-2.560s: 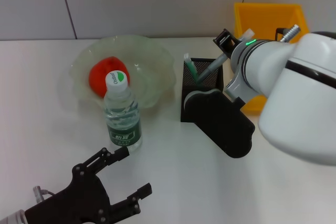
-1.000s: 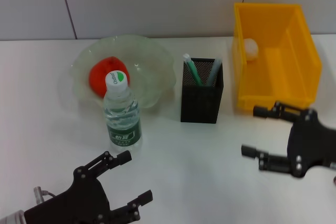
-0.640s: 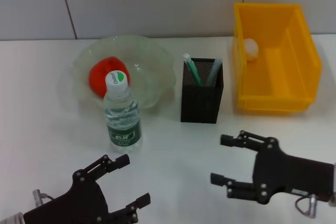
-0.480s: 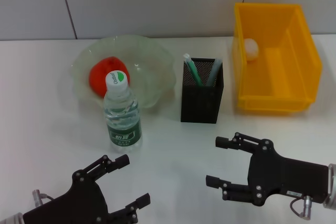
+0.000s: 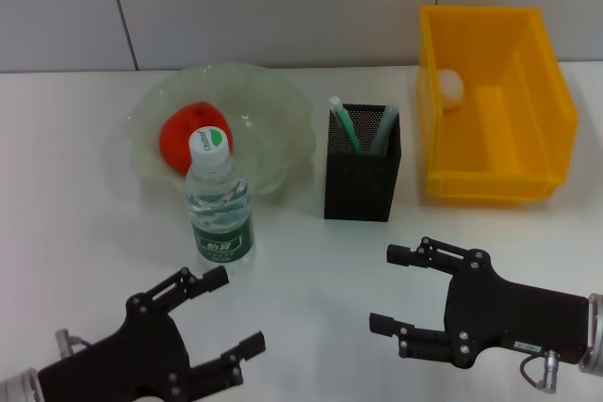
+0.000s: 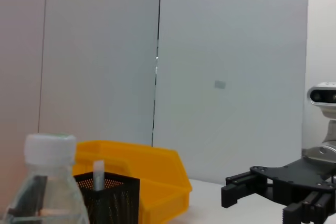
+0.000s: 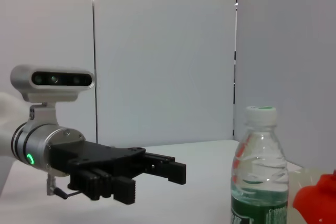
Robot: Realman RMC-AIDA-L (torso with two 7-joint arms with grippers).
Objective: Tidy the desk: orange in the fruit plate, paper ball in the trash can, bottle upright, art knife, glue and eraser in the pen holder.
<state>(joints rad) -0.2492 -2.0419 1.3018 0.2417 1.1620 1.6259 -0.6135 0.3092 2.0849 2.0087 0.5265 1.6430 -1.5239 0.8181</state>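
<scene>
Head view: orange [image 5: 185,136] in plate [image 5: 273,110], paper ball [image 5: 452,87] in bin [image 5: 542,91], bottle [image 5: 219,204] upright, both pincers, left [image 5: 212,317] & right [image 5: 400,289], wide, empty, low over worktop [image 5: 311,261] — looks done, eraser unseen, prob. just park.

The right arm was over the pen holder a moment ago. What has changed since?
The right gripper pulled back from over the pen holder to the near table edge, open and empty. The left gripper, bottle, orange and paper ball stayed put.
</scene>
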